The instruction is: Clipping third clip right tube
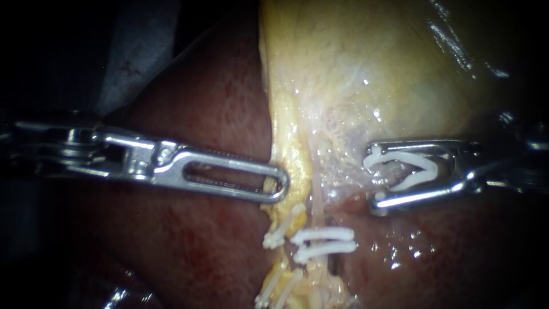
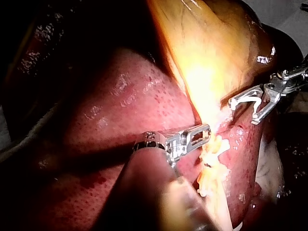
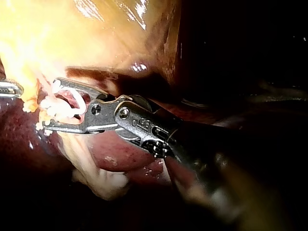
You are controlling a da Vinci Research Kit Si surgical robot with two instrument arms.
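My right instrument (image 1: 373, 176) comes in from the right, its jaws spread wide with an open white clip (image 1: 400, 166) seated between them, touching both. It sits right of the right tube (image 1: 314, 206), a thin pale strand, and does not enclose it. Two white clips (image 1: 323, 240) lie across that tube lower down. My left instrument (image 1: 280, 186) has slotted jaws shut on the yellow tissue edge (image 1: 286, 166) just left of the tube. The right wrist view shows the clip (image 3: 62, 103) inside the jaws (image 3: 50, 105).
The pale yellow gallbladder (image 1: 366, 63) fills the upper middle, with dark red liver (image 1: 189, 240) on both sides. Another white clip (image 1: 279, 233) sits on the strand to the left, and more clips (image 1: 274, 292) lie lower down.
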